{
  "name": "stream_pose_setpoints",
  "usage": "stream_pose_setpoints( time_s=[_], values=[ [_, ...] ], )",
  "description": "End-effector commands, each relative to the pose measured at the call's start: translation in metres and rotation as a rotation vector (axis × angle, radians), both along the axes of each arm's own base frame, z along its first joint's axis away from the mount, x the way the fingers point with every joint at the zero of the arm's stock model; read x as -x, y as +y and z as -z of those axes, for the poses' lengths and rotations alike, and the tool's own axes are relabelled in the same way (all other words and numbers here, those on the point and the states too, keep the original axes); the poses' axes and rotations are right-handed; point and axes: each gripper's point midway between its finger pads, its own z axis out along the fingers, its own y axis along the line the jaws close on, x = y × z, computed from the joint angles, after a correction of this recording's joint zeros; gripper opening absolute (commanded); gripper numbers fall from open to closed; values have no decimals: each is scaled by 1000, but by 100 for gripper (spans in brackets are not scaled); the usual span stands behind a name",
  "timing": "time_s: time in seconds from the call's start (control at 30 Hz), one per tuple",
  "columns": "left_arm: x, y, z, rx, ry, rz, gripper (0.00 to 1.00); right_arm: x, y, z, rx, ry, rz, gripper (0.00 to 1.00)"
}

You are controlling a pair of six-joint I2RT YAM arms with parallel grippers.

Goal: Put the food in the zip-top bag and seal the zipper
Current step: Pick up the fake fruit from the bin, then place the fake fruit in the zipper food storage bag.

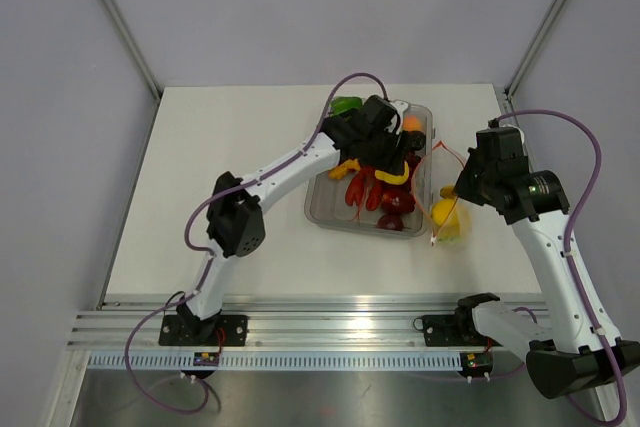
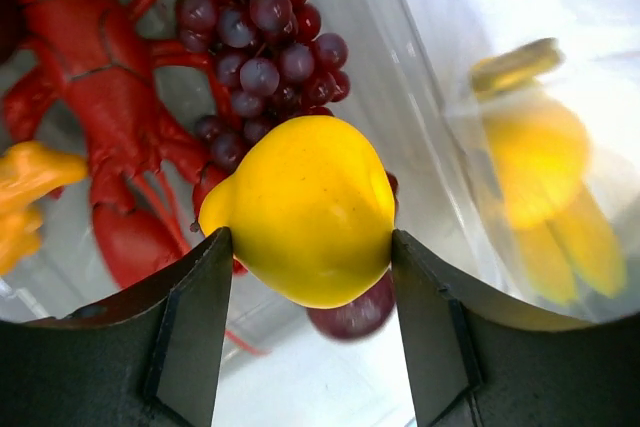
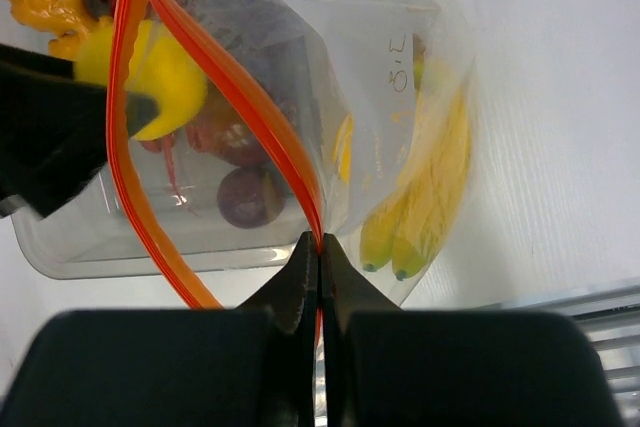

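Two robot arms at a clear tray (image 1: 322, 209) of toy food: one holds a yellow fruit (image 2: 305, 207), the other pinches the zip-top bag (image 3: 380, 67)
Your left gripper (image 2: 310, 247) is part-way closed, its two fingers pressed against opposite sides of the yellow fruit, perhaps a lemon, held over the purple grapes (image 2: 260, 37) and red lobster (image 2: 100, 97) in the tray. Your right gripper (image 3: 318, 252) is fully closed, clamping the orange-red zipper (image 3: 262, 119) at the bag's edge. The bag sits just right of the tray, its mouth gaping, with bananas (image 3: 430, 187) inside
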Motion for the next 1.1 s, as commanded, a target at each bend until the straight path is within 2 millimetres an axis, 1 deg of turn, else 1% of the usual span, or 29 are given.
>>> stream_pose_setpoints(
  time_s=[0.0,0.07,0.1,0.13,0.23,0.27,0.33,0.37,0.4,0.47,0.5,0.53,0.57,0.6,0.63,0.7,0.83,0.87,0.93,1.07],
  values=[
    [-3,27,-105,137,-162,-30,0,-3,7,-6,-32,-31,-12,0],
    [1,36,-120,153,-175,-26,0,-4,7,-5,-34,-34,-13,0],
    [7,36,-130,173,-178,-10,0,-5,8,-5,-39,-36,-16,0],
    [13,40,-148,203,-196,1,0,-5,9,-3,-42,-31,-16,0],
    [33,37,-178,289,-182,49,0,-7,13,-1,-62,-32,-27,0],
    [44,32,-187,324,-160,80,0,-7,15,-2,-71,-34,-27,0],
    [57,27,-196,361,-135,112,0,-7,16,-2,-79,-37,-28,0],
    [69,21,-206,408,-116,148,0,-7,16,-3,-79,-42,-28,0],
    [80,13,-205,428,-93,178,0,-7,16,-4,-82,-43,-29,0],
    [100,-2,-215,505,-46,244,0,-5,17,-5,-91,-46,-31,0],
    [112,-12,-216,518,-29,273,0,-5,18,-5,-95,-48,-30,0],
    [117,-17,-216,525,-17,284,0,-4,18,-6,-99,-51,-33,0],
    [119,-26,-208,516,-1,293,0,-2,19,-8,-107,-56,-36,0],
    [124,-32,-205,510,3,304,0,-1,20,-8,-112,-57,-35,0],
    [125,-35,-208,515,-3,309,0,0,19,-9,-114,-60,-34,0],
    [126,-43,-193,483,18,328,0,4,20,-11,-121,-67,-35,0],
    [133,-50,-188,487,8,383,0,7,19,-14,-129,-80,-28,0],
    [134,-53,-183,494,9,400,0,8,19,-15,-130,-82,-30,0],
    [133,-55,-179,495,6,406,0,7,19,-16,-132,-83,-29,0],
    [129,-62,-158,474,28,404,0,7,19,-20,-134,-96,-33,0]
  ],
)
